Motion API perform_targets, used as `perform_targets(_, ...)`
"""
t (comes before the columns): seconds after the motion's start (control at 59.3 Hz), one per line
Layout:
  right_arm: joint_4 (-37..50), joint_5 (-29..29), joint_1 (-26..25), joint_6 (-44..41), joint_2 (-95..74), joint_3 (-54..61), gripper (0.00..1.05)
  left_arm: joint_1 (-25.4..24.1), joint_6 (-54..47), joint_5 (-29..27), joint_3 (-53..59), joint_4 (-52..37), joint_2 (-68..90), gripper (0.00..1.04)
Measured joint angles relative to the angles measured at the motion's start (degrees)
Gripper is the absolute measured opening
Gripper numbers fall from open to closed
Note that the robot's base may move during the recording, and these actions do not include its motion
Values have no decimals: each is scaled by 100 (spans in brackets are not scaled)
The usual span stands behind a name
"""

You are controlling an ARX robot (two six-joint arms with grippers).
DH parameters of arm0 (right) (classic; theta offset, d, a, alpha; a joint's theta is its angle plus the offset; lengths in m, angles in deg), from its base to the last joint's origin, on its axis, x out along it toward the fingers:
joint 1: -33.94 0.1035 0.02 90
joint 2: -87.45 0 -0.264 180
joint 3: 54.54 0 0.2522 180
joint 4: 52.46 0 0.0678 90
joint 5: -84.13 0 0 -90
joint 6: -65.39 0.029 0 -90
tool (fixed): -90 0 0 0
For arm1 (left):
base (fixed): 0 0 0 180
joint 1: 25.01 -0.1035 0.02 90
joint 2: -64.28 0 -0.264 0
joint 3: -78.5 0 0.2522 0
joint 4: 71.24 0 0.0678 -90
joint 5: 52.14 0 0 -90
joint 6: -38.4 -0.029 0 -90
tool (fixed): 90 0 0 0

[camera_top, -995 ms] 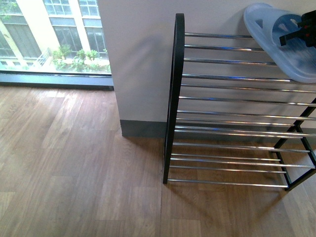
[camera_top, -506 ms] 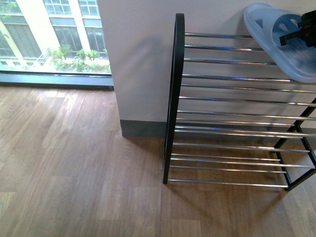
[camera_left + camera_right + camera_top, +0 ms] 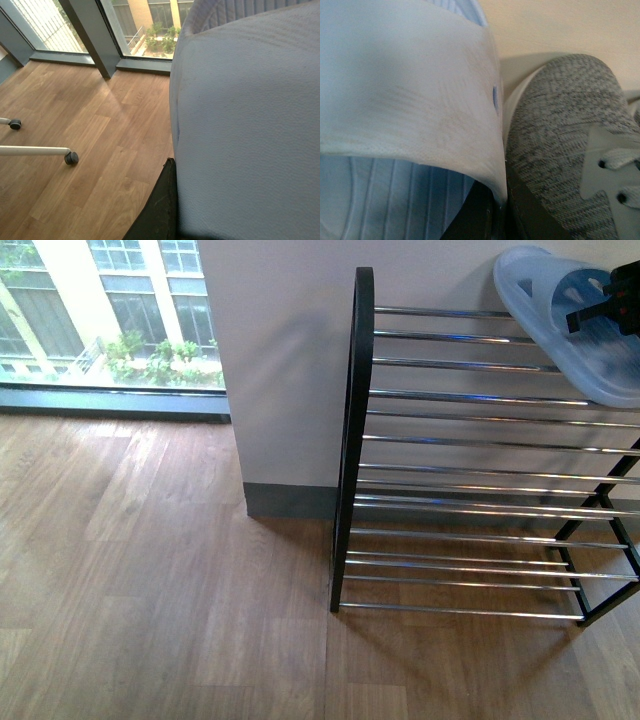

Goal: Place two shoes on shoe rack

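I saw the shoe rack holding a pale blue slipper on its top bars, the right gripper at it, grip state unclear. One grey shoe sat beside the slipper. Left gripper unseen.

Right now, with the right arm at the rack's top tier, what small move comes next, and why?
Probably open the right gripper. It sits over the pale blue slide on the shoe rack, the grey sneaker lies close beside the slide's strap, and neither view shows how the jaws stand.
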Motion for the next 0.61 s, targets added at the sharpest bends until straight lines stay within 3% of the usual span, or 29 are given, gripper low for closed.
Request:
perform_targets(0.051, -247, -748, -107, -142, 33, -26, 2, 0, 0, 0, 2, 0, 0, 2)
perform_targets(0.169, -313, -1453, -254, -310, 118, 44, 2, 0, 0, -2, 2, 0, 0, 2)
perform_targets(0.607, -273, -1600, -330, -503, 518, 363, 2, 0, -2, -2, 2, 0, 0, 2)
